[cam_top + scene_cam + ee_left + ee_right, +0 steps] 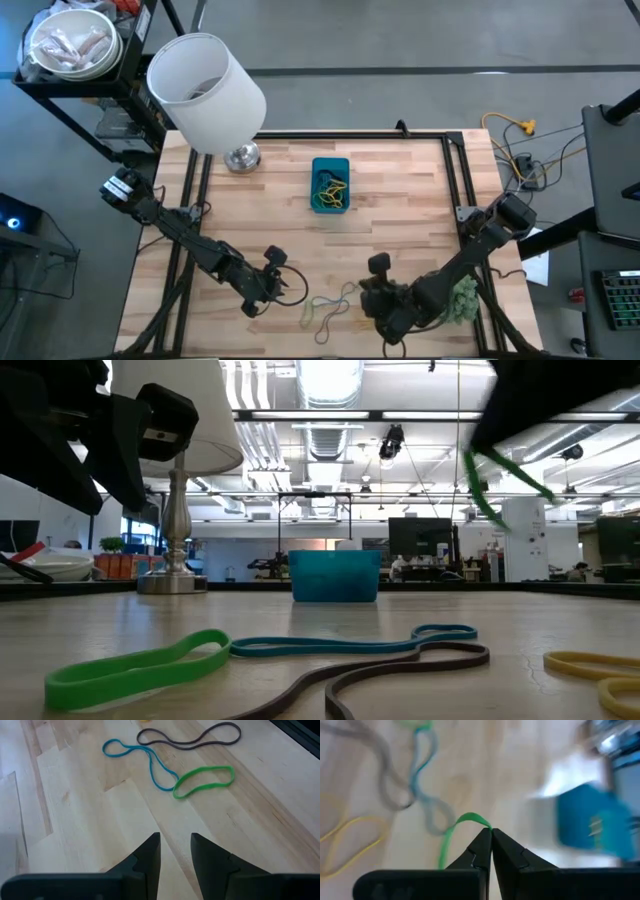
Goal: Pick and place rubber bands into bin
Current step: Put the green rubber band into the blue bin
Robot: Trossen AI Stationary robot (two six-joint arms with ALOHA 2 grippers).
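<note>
Several rubber bands lie flat on the wood near the table's near edge [325,308]: a green one [204,781], a blue one [140,760] and a dark brown one [189,737], plus a yellow one [595,665]. My left gripper [175,842] is open just left of them, above bare wood. My right gripper [491,831] is shut on another green rubber band [495,490], raised above the table right of the loose bands. The blue bin [330,185] sits at mid-table toward the far side with several bands inside. My right gripper pinches the green rubber band at the top of its loop [479,819], between the tips of its two shut fingers. The band is lifted clear of the table and hangs slack below the fingers [505,465].
A white lampshade on a metal base [205,90] stands at the far left corner. A fuzzy green plant ball [462,298] lies by the right arm near the right edge. Bare wood stretches between the loose bands and the bin.
</note>
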